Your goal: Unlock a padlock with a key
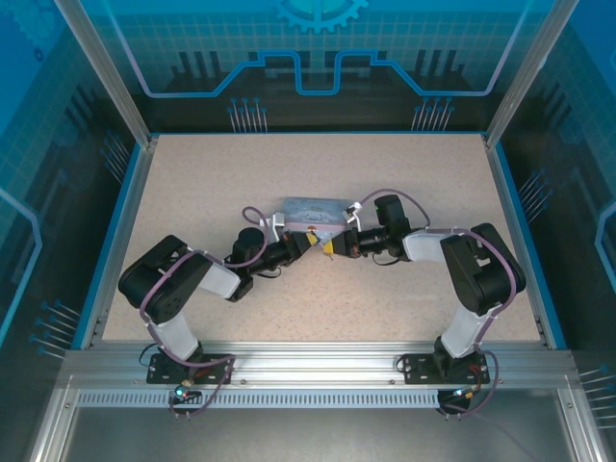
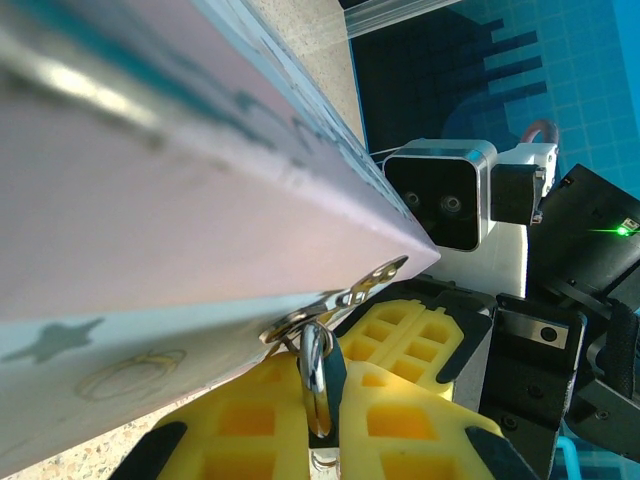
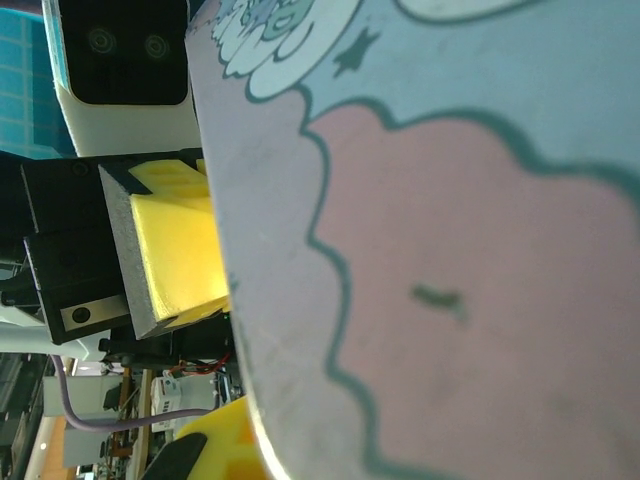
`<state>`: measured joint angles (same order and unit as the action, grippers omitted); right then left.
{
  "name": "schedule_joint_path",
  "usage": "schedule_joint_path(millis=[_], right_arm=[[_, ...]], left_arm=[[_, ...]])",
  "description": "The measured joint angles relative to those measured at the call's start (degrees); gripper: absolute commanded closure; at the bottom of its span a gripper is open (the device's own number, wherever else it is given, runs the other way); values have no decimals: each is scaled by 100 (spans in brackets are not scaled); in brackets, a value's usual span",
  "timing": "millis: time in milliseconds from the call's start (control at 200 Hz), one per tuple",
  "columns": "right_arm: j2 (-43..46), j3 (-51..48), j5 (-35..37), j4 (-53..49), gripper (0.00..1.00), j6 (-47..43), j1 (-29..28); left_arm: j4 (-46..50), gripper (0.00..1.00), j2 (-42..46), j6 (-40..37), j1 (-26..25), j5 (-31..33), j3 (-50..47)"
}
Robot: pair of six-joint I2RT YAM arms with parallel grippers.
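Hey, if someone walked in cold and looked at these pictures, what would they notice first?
The two arms meeting nose to nose mid-table, left gripper and right gripper just in front of the pale-blue tin. Up close in the left wrist view, the padlock hangs by its thin shackle from the tin's hasp, between yellow fingers.

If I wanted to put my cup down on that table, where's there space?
Free: the strip of table between the tin box and the back wall, and the near strip between the left arm and right arm. Crowded: the middle, where the left tool and right tool meet at the tin's front.
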<state>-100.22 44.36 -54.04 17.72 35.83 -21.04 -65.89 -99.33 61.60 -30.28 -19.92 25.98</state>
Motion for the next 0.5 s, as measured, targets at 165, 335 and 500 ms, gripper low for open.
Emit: schedule_joint_path(millis=[165, 335, 500], right_arm=[[0, -57, -28, 372, 100, 284, 9], [2, -282, -52, 1040, 100, 741, 46], [2, -402, -68, 1547, 100, 1097, 94]], left_arm=[[-122, 100, 0, 7, 7, 68, 0], [-142, 100, 13, 20, 4, 81, 22], [-131, 100, 48, 24, 0, 114, 76]])
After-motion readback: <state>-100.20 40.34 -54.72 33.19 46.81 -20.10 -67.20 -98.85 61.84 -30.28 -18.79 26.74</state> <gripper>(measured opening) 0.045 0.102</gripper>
